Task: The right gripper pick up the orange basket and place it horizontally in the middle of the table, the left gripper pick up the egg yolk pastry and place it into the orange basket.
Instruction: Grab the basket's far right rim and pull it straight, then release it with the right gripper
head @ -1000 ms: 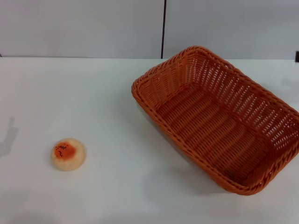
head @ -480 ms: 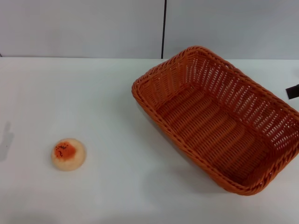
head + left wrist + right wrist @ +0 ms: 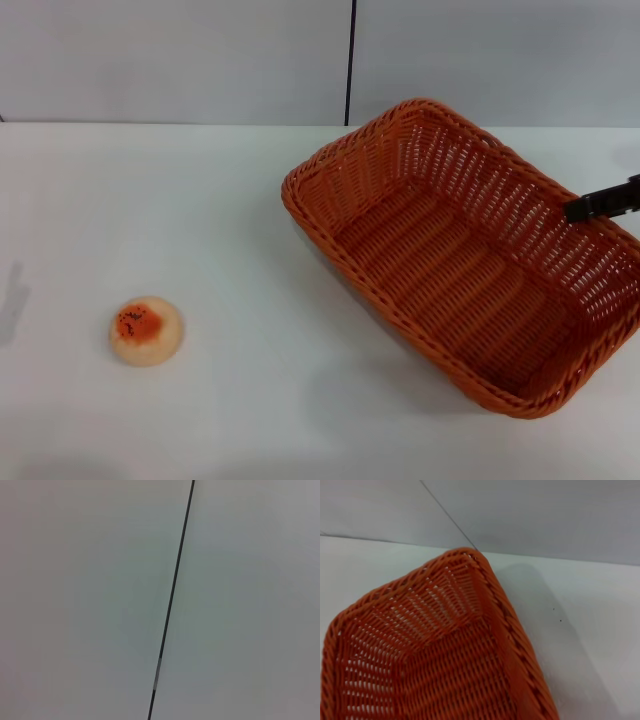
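The orange basket (image 3: pixel 465 255) sits on the white bench (image 3: pixel 220 220), on the right side of the head view, and it is turned diagonally, with one corner toward the far wall. It is empty inside. The right tool (image 3: pixel 603 201) shows only as a thin black tip that enters from the right edge of the head view, over the far right rim of the basket; I cannot tell if its fingers are apart or together, or if it touches the rim. The right wrist view looks down on one corner of the basket (image 3: pixel 445 645) and the bench beside it. The egg yolk pastry (image 3: pixel 146 330) lies on the bench at the near left, well apart from the basket. The left tool is not in any view; its wrist view shows only a grey wall (image 3: pixel 90 600) with a dark seam
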You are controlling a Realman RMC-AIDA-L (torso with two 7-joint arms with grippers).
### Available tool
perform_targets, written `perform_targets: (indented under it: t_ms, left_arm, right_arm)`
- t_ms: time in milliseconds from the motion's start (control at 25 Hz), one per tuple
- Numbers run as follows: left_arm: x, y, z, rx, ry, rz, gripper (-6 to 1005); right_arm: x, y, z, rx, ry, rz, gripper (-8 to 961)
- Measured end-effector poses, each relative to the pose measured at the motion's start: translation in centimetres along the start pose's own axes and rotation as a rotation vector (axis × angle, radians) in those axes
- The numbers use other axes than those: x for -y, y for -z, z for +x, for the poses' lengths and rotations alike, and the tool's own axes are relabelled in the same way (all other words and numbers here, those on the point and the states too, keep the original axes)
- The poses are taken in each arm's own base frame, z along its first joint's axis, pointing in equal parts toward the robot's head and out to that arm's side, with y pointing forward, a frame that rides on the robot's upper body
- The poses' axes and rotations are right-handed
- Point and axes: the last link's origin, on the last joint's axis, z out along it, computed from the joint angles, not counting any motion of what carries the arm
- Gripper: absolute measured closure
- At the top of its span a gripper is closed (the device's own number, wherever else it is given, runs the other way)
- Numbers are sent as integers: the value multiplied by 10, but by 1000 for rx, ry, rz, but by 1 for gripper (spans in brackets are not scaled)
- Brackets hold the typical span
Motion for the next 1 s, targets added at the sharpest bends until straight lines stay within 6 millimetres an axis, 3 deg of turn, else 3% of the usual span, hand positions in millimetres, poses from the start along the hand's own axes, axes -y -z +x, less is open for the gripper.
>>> perform_targets:
  t_ms: [120,1000]
  left_arm:
    - [0,-1,1,-4,-1,-3,203]
    - [3,0,2,-9,-10,4,215]
  right_arm:
    - [4,-16,2,15,0,-7,235]
    - [-1,-48,-10,98,46,-46,252]
